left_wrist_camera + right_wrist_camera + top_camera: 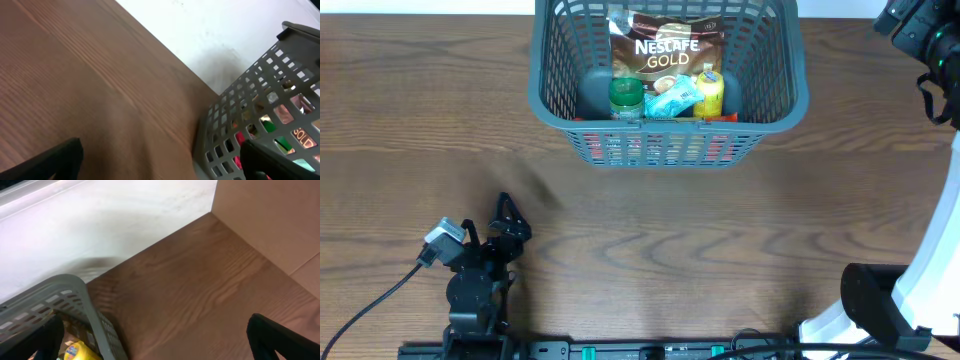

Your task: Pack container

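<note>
Container: far centre of the surface.
Inside: coffee bag behind — jar, perhaps a packet, bottle in front.

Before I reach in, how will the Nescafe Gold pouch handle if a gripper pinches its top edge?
The Nescafe Gold pouch looks like crinkled glossy foil, so it will probably flex and sag, and may slip. The green-capped jar and yellow bottle crowd its near edge in the container, so lifting could nudge them.

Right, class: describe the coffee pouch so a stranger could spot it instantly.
On the table, find the dark grey slotted basket. Inside, the brown Nescafe Gold pouch is the largest item, behind a green-lidded jar and yellow bottle.
</note>
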Motion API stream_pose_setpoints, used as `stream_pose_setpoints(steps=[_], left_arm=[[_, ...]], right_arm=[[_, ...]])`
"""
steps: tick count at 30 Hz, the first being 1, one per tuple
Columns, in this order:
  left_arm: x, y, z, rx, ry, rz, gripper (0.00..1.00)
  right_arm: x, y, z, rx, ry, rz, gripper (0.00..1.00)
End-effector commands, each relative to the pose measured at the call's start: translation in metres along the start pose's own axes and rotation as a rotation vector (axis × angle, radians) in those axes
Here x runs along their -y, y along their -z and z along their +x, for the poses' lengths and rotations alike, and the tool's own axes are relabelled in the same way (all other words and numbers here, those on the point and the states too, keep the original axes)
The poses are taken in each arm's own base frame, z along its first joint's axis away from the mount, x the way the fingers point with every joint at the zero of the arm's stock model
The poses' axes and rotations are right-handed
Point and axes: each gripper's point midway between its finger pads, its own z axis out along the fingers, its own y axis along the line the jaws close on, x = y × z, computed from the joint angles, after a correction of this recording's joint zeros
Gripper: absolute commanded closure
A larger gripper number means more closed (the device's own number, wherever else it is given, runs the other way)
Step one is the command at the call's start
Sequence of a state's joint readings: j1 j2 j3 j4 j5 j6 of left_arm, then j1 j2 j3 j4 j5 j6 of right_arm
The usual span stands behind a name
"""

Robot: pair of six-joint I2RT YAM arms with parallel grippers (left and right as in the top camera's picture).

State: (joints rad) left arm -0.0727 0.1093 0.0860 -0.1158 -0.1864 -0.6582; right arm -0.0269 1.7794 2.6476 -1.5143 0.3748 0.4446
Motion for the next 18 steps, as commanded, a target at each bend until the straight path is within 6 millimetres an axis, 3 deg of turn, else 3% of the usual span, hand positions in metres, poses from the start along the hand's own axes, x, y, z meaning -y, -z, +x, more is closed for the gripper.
stream_pose_setpoints(steps=[1, 15, 18], left_arm=[[-0.0035, -0.0011, 0.0027, 0.002, 0.011, -0.003, 0.02], [-0.0093, -0.0037, 0.0101, 0.014, 0.013, 0.007, 0.01], [-0.0090, -0.0037, 0.0097, 0.016, -0.062, 0.008, 0.02]], right_arm=[[0.0036, -0.0015, -0.0010, 0.003, -0.017, 0.016, 0.01], [0.0036, -0.0015, -0.0010, 0.003, -0.017, 0.016, 0.01], [0.0036, -0.0015, -0.0010, 0.003, -0.017, 0.016, 0.01]])
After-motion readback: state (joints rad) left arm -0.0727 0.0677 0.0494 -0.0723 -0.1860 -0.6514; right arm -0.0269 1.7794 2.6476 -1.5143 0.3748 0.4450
